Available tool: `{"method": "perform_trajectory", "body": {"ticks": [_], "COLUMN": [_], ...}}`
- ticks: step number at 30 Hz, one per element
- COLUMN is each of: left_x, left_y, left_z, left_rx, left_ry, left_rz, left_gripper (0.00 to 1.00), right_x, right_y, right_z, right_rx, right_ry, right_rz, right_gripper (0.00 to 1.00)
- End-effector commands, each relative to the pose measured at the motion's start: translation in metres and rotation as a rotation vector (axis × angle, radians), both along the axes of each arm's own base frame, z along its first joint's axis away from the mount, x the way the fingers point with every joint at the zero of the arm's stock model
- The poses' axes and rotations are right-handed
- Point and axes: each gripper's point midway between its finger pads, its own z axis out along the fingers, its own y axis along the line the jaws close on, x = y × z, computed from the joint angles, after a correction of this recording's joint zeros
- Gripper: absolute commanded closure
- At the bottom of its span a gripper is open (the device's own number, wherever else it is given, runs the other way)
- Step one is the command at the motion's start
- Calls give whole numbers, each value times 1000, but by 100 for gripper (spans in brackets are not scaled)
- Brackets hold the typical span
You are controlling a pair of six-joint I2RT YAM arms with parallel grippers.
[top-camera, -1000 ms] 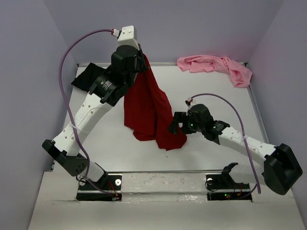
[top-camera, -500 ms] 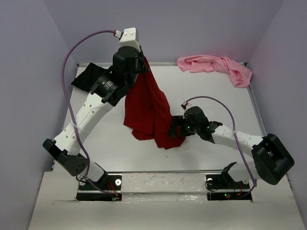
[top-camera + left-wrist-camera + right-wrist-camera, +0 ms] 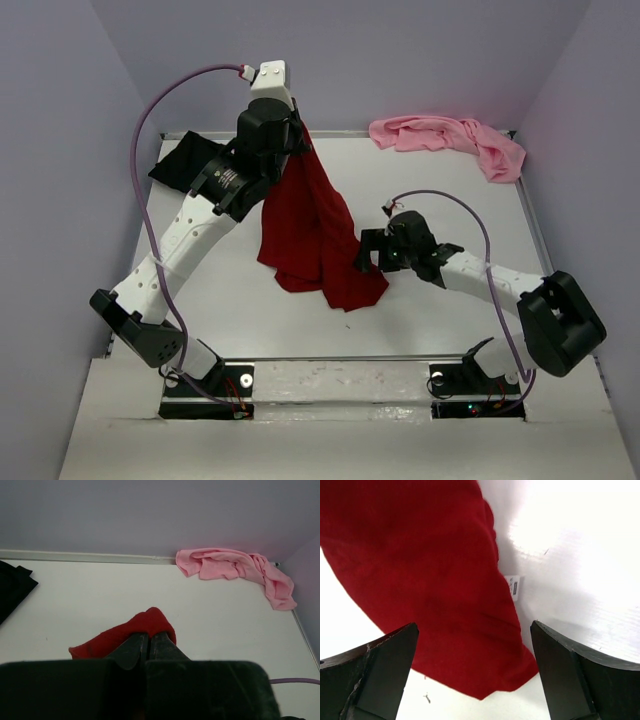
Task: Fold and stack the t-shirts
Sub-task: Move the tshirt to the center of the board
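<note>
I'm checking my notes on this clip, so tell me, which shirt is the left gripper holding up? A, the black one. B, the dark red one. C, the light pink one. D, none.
B: the left gripper is shut on the dark red shirt, which hangs from it, while the black shirt and the pink shirt lie at the back of the table.

Soft matt cloth with a fine, slightly fuzzy surface on the dark red t-shirt (image 3: 320, 225); small white printed label (image 3: 514, 587) at its edge. Same matt softness in the light pink t-shirt (image 3: 450, 135) and the black t-shirt (image 3: 178, 165). Smooth white desk (image 3: 240, 310) with a faint sheen. Matt black plastic fingers (image 3: 380, 670) on the right hand (image 3: 474, 640), scuffed pale along one edge.
</note>
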Motion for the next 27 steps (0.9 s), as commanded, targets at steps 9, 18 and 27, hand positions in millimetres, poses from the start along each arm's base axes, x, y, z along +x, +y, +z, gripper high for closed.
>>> {"method": "perform_trajectory", "body": {"ticks": [9, 18, 27], "left_x": [-8, -7, -4], "left_y": [17, 20, 18], "left_z": [29, 27, 23], "left_rx": [-29, -24, -27], "left_ry": [-76, -75, -68], "left_rz": [33, 45, 46], "left_gripper": [100, 100, 100], "right_x": [24, 21, 21], "right_y": [22, 21, 6], "right_z": [-6, -15, 16], "right_rx": [49, 53, -19], "right_ry": [-26, -8, -35], "right_rz": [46, 40, 26], "right_gripper": [16, 100, 94]}}
